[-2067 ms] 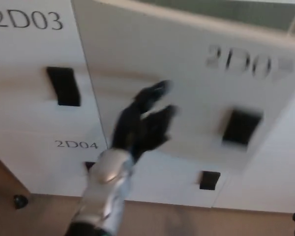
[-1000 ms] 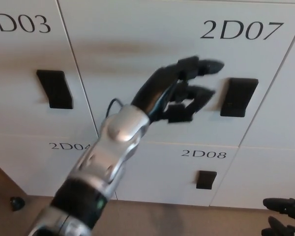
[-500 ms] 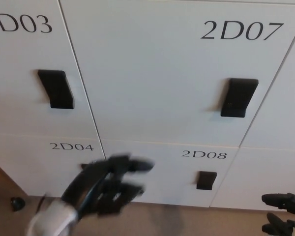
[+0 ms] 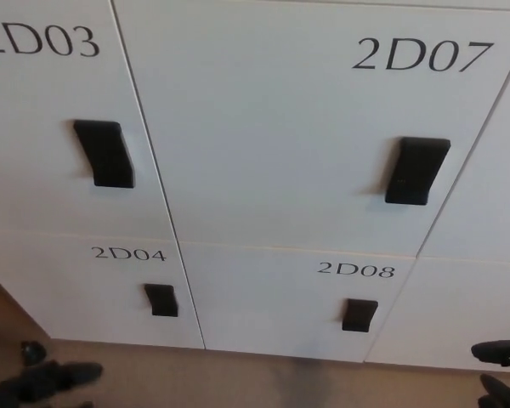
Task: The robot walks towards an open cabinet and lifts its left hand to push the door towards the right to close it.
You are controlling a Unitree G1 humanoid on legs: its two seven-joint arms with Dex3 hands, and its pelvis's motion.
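Note:
The white cabinet door marked 2D07 [image 4: 306, 127] lies flush with its neighbours, and its black handle [image 4: 416, 170] sits at the right. My left hand [image 4: 42, 380] is low in the bottom left corner, away from the door, with its dark fingers stretched out and nothing in them. Only the tips of my right hand [image 4: 501, 370] show at the bottom right edge, apart and empty.
Around it are doors 2D03 [image 4: 51, 119], 2D04 [image 4: 93, 289] and 2D08 [image 4: 297, 297], each with a black handle. A strip of brown floor [image 4: 263, 382] runs below the cabinets. A small dark object [image 4: 31, 350] lies on the floor at the left.
The 2D07 door has swung shut under my left hand's push. That hand then dropped from the door to the bottom left corner. The view has shifted slightly.

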